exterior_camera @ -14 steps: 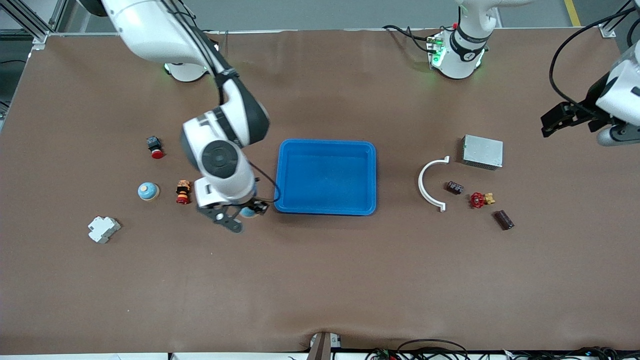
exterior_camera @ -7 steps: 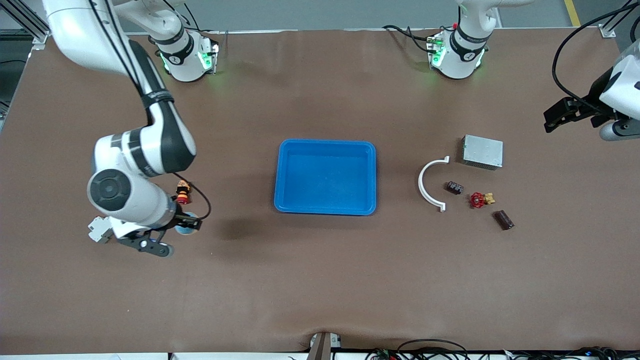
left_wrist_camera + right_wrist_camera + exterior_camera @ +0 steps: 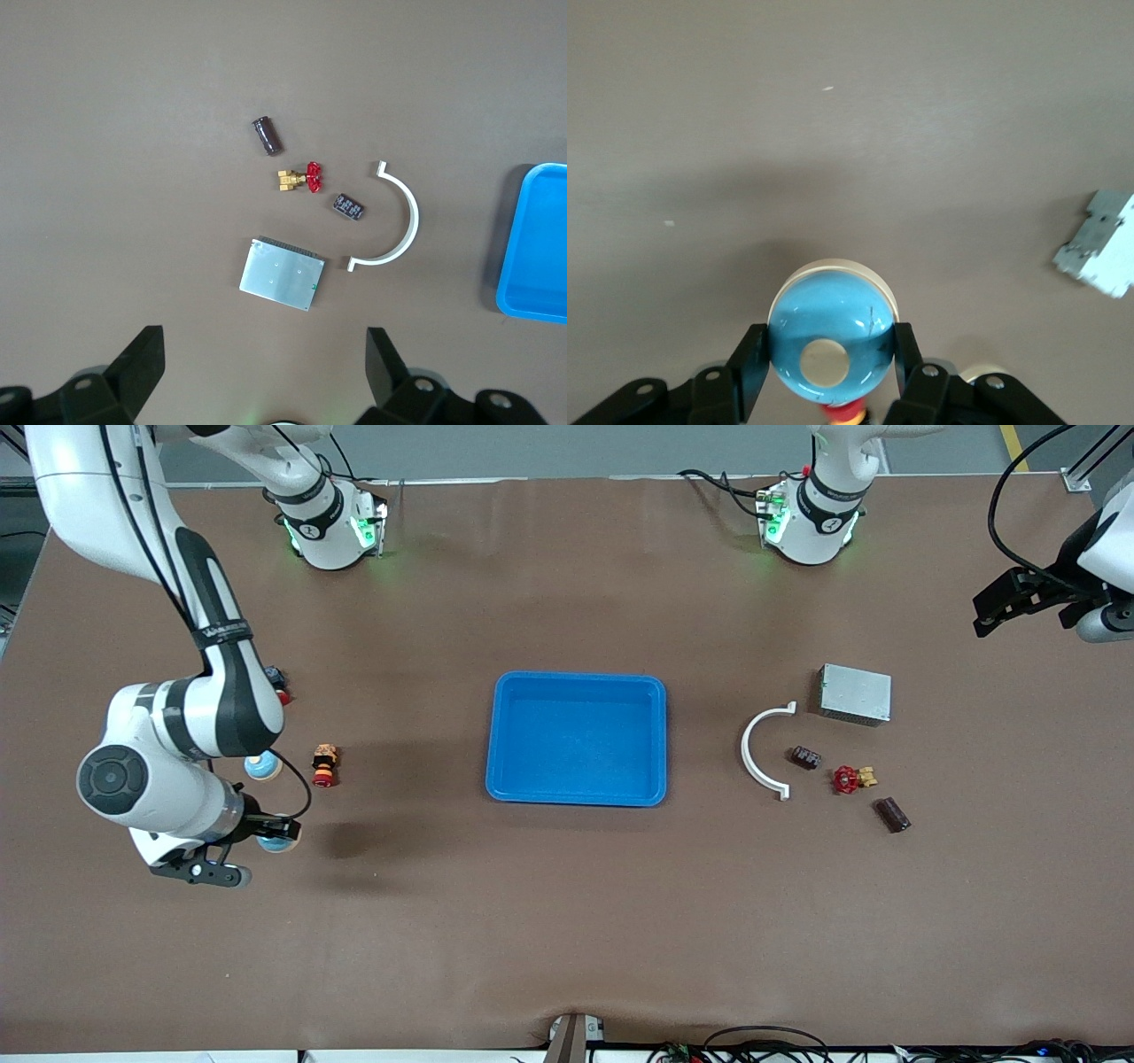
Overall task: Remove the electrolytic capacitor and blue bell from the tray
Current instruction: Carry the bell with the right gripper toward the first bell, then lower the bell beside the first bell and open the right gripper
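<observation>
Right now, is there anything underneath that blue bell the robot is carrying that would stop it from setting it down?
Nothing visible does. The right gripper holds the blue bell over bare table; the white block lies off to one side.

The right arm's white link hides part of the small black-and-red push button (image 3: 276,683) at the tray's nine o'clock

Blue tray (image 3: 576,739) empty, mid-table. Right gripper (image 3: 266,834) clamps a blue bell (image 3: 279,841) over bare table. Left gripper (image 3: 1005,602) aloft, jaws spread. Second bell (image 3: 262,765) beside red pushbutton (image 3: 324,766).
</observation>
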Available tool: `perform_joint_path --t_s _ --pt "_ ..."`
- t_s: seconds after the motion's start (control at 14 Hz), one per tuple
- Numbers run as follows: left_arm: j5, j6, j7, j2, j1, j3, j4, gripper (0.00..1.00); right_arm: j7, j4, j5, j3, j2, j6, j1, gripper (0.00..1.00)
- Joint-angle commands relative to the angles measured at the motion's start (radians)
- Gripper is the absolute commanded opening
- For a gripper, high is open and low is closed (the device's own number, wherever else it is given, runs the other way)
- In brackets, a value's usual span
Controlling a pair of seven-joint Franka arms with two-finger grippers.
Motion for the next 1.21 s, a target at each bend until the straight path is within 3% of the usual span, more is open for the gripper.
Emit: perform_joint_path --t_s 0.0,0.29,0.79,1.14 --pt "-0.024 -0.001 0.026 -0.007 -0.001 0.009 -0.014 1.00 -0.133 -0.067 0.025 0.022 -0.044 0.033 -0.080 0.00" --pt "-0.026 -0.003 0.024 -0.002 -0.008 0.002 -0.015 1.00 -0.358 -0.092 0.138 0.020 -0.038 0.054 -0.175 0.00" --pt "-0.032 -0.006 0.024 -0.001 -0.005 0.002 -0.014 1.00 -0.445 -0.223 0.132 0.016 -0.030 0.296 -0.200 0.00" --pt "-0.032 -0.004 0.015 0.001 -0.010 0.002 -0.012 1.00 -0.445 -0.256 0.131 0.016 -0.010 0.359 -0.205 0.00"
